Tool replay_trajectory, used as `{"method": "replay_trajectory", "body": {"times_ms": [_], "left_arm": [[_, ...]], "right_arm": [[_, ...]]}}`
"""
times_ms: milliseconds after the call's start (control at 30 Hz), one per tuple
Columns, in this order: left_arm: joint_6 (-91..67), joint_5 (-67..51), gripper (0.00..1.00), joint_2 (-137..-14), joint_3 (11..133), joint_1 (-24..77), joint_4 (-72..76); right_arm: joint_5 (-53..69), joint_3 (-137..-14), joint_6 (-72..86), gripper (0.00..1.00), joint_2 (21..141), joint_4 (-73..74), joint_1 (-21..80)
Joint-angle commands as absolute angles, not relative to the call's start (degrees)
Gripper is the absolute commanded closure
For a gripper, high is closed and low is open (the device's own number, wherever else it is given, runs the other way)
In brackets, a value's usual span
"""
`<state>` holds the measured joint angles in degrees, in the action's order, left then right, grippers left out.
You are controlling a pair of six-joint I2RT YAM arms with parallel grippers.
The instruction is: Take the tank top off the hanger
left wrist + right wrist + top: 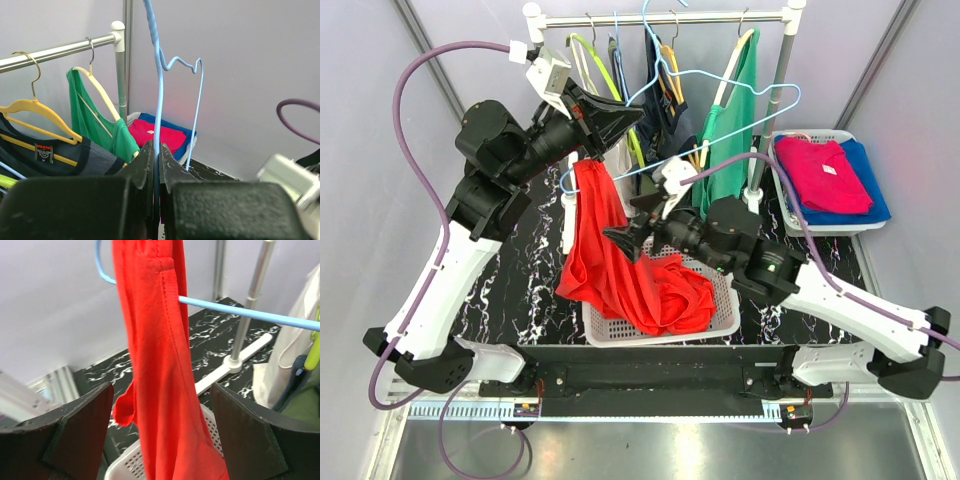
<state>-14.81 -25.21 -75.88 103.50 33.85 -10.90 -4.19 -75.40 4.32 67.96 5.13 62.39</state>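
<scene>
A red tank top (pixel 603 235) hangs by one strap from a light-blue wire hanger (pixel 796 96), and its lower part is piled in a white basket (pixel 723 325). My left gripper (pixel 620 115) is shut on the hanger's wire (pixel 160 100), which runs up between the closed jaws (pixel 156 146). My right gripper (pixel 620 240) is open beside the hanging cloth. In the right wrist view the tank top (pixel 160 370) drops between the two spread fingers (pixel 85 420) without touching them, hanging from above the hanger's bar (pixel 240 311).
A clothes rail (pixel 670 18) at the back carries a green top (pixel 735 130), a dark shirt (pixel 665 105) and other hangers. The rail's post and white foot (pixel 235 360) stand close behind. A second basket (pixel 782 180) at right holds red and blue clothes.
</scene>
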Motion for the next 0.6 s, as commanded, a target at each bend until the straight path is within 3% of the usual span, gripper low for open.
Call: {"method": "replay_trajectory", "body": {"times_ms": [0, 300, 400, 567], "left_arm": [[-14.8, -24.3, 1.00, -74.4, 105.5, 34.5, -7.3], [-15.6, -24.8, 1.00, -72.4, 103.4, 34.6, -7.5], [-16.1, -25.0, 1.00, -71.9, 103.1, 34.6, -7.4], [-16.3, -25.3, 1.00, -71.2, 102.7, 34.6, -7.5]], "right_arm": [[-12.1, -76.4, 0.3, 0.13, 71.2, -2.7, 65.4], [-21.8, -78.7, -5.4, 0.21, 76.5, -8.5, 71.3], [-22.1, -79.6, -5.4, 0.31, 77.7, -9.1, 71.4], [-21.0, -83.0, -5.4, 0.56, 80.4, -9.7, 72.4]]}}
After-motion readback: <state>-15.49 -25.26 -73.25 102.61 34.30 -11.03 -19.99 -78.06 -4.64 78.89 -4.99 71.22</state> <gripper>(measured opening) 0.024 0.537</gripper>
